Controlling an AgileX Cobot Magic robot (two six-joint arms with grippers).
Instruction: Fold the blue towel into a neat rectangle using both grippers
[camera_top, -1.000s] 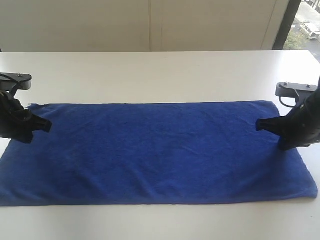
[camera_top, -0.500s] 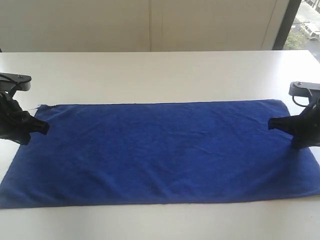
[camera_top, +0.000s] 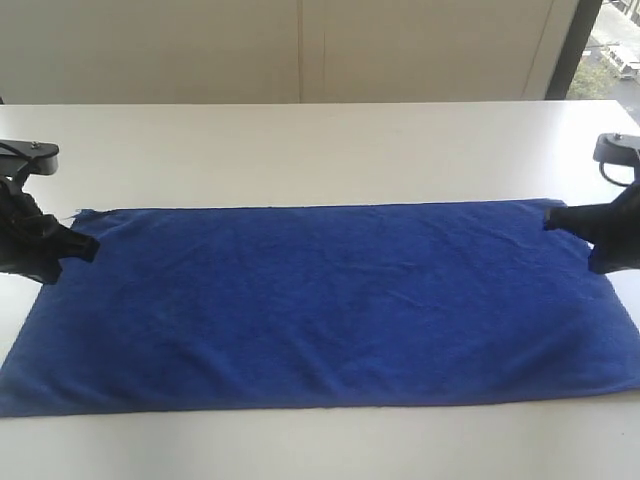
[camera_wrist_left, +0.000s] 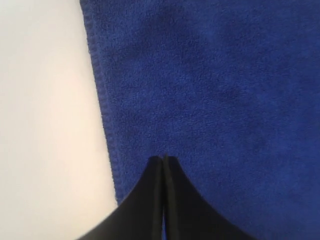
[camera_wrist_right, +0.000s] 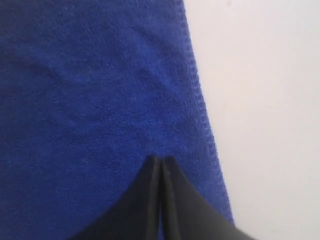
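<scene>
One blue towel (camera_top: 320, 300), spread open in a single flat layer. Long sides running left to right across the exterior view, short ends out toward the arms, near long edge close to the near rim of the surface (camera_top: 320, 150). Faint creases only. Thin stitched hem plain along each short end in both wrist views.

Left fingers (camera_top: 70, 245) at the towel's left short end, close to its far corner, pointing inward over the cloth just inside the hem. Pressed together, with only a hairline seam between them in the left wrist view and nothing seen caught there. Right fingers (camera_top: 575, 220) mirrored at the right short end, again near the far corner, likewise closed tight with no cloth visibly pinched. Cannot tell whether either pair of tips rests on the pile or hangs just above it.

By count: one towel, two pairs of fingers, two black arms, namely left arm (camera_top: 18, 225) and right arm (camera_top: 618, 245), and a grey bracket (camera_top: 32, 152) on top of each one.

Underneath, a plain white surface, wide and matte, bare beyond the hems. Behind it, a pale panelled wall (camera_top: 200, 50) with vertical seams. At the far right corner, a dark-framed window (camera_top: 612, 45) giving daylight.
</scene>
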